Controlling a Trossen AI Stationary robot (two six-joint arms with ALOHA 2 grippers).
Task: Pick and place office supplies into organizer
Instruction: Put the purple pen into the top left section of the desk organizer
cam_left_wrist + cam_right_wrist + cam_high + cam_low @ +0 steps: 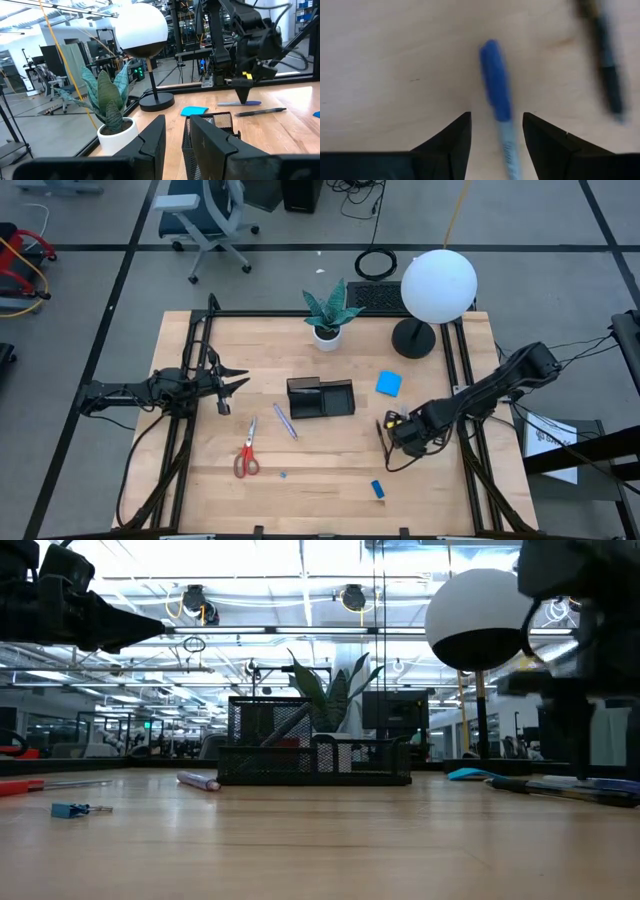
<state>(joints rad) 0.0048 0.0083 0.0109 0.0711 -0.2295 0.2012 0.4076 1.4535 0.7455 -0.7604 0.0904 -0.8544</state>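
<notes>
Near edge of the tabletop: bare wood is lying open along the front, with only a small blue block sitting on it toward the right and a tiny blue clip further left.
Left front: red-handled scissors are lying flat, well apart from everything but a purple pen just behind them.
Right side: the right gripper is hanging low over the tabletop near the right rail, pointing down at a blue pen; a dark pen is lying just beside it.
Right jaws: partly open, one finger on each side of the blue pen, closing on it but still holding nothing.
Middle: the organizer, a black mesh tray, is sitting at the centre with open wood on all sides; the purple pen is lying just off its left end.
Behind and right of the organizer: a square blue note pad is lying flat, apart from the tray.
Left side: the left gripper is hovering above the tabletop, left of the organizer and pointing toward it.
Left jaws: standing slightly apart, holding nothing.
Far edge: a potted plant and a lamp with a white globe and a black round base are crowding the back.
</notes>
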